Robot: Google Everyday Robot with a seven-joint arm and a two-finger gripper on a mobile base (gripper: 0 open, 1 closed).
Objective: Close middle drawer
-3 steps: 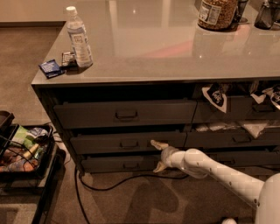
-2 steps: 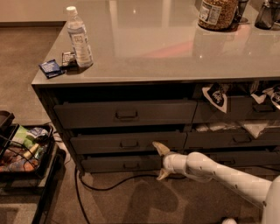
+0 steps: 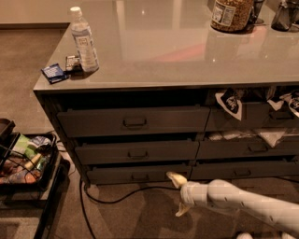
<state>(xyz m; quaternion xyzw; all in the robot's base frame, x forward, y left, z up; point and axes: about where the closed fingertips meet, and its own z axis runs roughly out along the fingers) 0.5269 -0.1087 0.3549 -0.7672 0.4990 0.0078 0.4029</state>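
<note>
The middle drawer (image 3: 138, 152) is the dark grey front with a small metal pull in the left stack under the counter, between a taller top drawer (image 3: 134, 121) and a slimmer bottom drawer (image 3: 138, 174). Its front stands about in line with the drawers around it, with a dark gap above. My gripper (image 3: 178, 194) hangs below and in front of the drawer's right end, over the carpet, apart from the front. Its two fingers (image 3: 173, 177) are spread open and hold nothing.
A water bottle (image 3: 84, 39), a blue packet (image 3: 53, 73) and a jar (image 3: 231, 14) stand on the grey countertop (image 3: 177, 51). A black cart (image 3: 25, 161) of snacks stands at the left. A black cable (image 3: 117, 198) lies on the carpet. The right-hand drawers (image 3: 250, 148) hold bags.
My gripper has drawn back from the drawer fronts, moving level towards the camera. The drawers look unchanged.
</note>
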